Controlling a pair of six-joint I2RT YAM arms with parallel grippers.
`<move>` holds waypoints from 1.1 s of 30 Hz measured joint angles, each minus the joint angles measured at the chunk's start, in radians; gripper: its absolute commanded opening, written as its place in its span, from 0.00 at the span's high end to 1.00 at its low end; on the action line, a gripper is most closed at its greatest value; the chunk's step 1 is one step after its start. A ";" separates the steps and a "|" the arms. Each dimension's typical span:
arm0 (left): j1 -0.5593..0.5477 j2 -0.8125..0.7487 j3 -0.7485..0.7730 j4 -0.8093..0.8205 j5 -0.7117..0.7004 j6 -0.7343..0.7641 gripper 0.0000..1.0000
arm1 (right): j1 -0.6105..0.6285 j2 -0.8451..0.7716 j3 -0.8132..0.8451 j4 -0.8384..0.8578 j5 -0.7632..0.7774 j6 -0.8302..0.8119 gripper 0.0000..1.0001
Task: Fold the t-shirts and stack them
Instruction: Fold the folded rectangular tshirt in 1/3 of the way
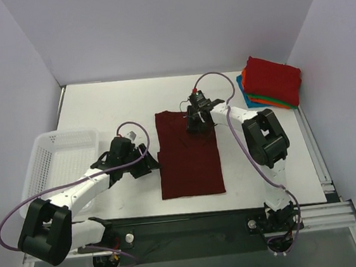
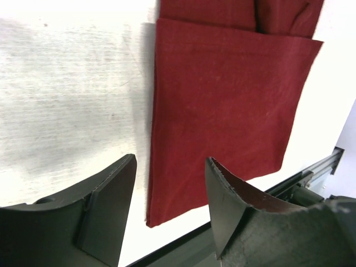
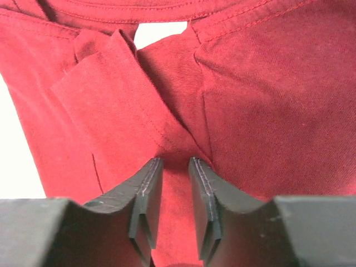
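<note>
Closest to my right wrist lens, my right fingers stand a little apart and are opening, clamped on nothing, over the dark maroon soft-cloth t-shirt. Creases run from the tucked-in sleeves straight into the narrow gap between them, just short of the collar. My left fingers are wide apart and grip nothing, straddling the shirt's left edge near its hem corner; whether they touch the white bench I cannot tell. Seen from above, the shirt lies as a long narrow strip in the middle of the bench, collar at the far end, sides turned in. I judge the lengthwise folds done and the crosswise fold not yet begun. Next, I reckon, the collar end must be lifted and carried toward the hem, while the left fingers hold the near edge so the strip does not slide. At the far right corner sits the pile of folded shirts, bright red on top with orange, green and blue beneath; the white mesh basket sits at the left
</note>
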 measured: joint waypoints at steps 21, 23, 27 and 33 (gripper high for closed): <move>-0.042 0.269 0.120 0.311 0.108 -0.026 0.84 | -0.056 -0.479 -0.457 0.142 -0.287 0.114 0.81; -0.045 0.342 0.131 0.361 0.127 -0.040 0.87 | -0.060 -0.451 -0.487 0.171 -0.327 0.126 0.83; -0.043 0.458 0.148 0.440 0.141 -0.059 0.89 | -0.103 -0.389 -0.536 0.254 -0.394 0.145 0.84; -0.023 0.507 0.121 0.502 0.142 -0.079 0.93 | -0.239 -0.322 -0.642 0.360 -0.491 0.181 0.85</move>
